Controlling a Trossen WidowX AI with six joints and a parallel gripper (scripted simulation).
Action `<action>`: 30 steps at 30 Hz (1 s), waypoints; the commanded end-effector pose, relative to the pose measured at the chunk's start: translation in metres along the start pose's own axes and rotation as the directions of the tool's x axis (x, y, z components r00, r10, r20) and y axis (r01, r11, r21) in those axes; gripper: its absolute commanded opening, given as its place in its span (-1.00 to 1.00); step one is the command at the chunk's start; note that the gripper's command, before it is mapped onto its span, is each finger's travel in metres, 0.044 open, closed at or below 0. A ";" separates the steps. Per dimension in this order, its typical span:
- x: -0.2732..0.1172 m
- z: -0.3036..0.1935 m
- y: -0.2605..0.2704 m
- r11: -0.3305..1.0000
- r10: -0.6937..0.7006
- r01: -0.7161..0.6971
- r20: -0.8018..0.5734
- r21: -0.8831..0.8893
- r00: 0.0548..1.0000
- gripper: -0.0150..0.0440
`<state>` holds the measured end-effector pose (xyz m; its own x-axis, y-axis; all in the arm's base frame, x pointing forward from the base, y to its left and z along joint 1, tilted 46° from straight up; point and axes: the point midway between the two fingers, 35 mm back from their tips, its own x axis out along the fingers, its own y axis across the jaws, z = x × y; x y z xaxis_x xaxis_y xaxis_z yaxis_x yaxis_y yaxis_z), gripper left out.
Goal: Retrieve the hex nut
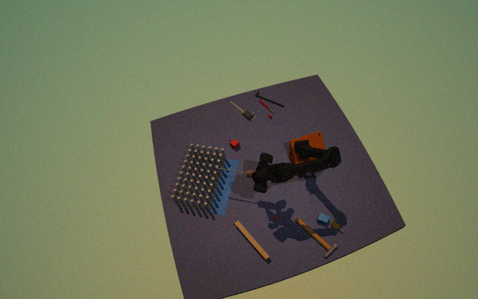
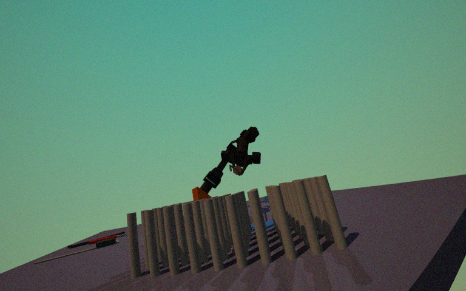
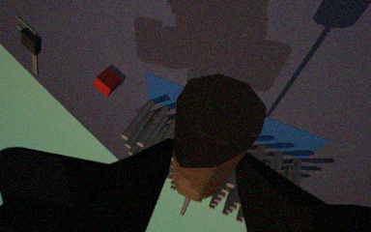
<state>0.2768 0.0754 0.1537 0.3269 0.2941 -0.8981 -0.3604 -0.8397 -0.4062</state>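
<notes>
My gripper (image 1: 252, 174) (image 3: 205, 151) is shut on the brown handle (image 1: 249, 173) (image 2: 237, 170) (image 3: 205, 181) of a hook tool. Its thin metal rod (image 1: 230, 170) (image 3: 185, 207) points toward the spacers; its tip overlaps the field's front edge in the top view. The exterior view shows the handle above the spacer tops. The standing spacers (image 1: 198, 180) (image 2: 213, 236) are grey posts in rows, all upright. The blue taped strip (image 1: 221, 208) (image 2: 269, 224) (image 3: 301, 137) lies along their front. A small pale spot (image 2: 232, 247) between posts may be the nut; too small to tell.
A red cube (image 1: 234, 143) (image 3: 107, 81) stands near the field's corner. A wooden bar (image 1: 251, 240), a hammer (image 1: 315, 237), a light blue block (image 1: 323, 218) and a yellow-handled tool (image 1: 335, 224) lie on the near side. Several tools lie at the far side. The arm's orange base (image 1: 317, 139) stands right.
</notes>
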 end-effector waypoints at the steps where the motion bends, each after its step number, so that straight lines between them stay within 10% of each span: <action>1: 0.007 0.002 -0.003 1.000 0.004 -0.004 -0.006 -0.013 1.000 -0.49; 30: 0.124 0.083 -0.042 1.000 -0.004 0.004 -0.007 -0.009 1.000 -0.49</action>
<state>0.2603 0.1831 0.0502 0.3226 0.3004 -0.8976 -0.3434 -0.8466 -0.4067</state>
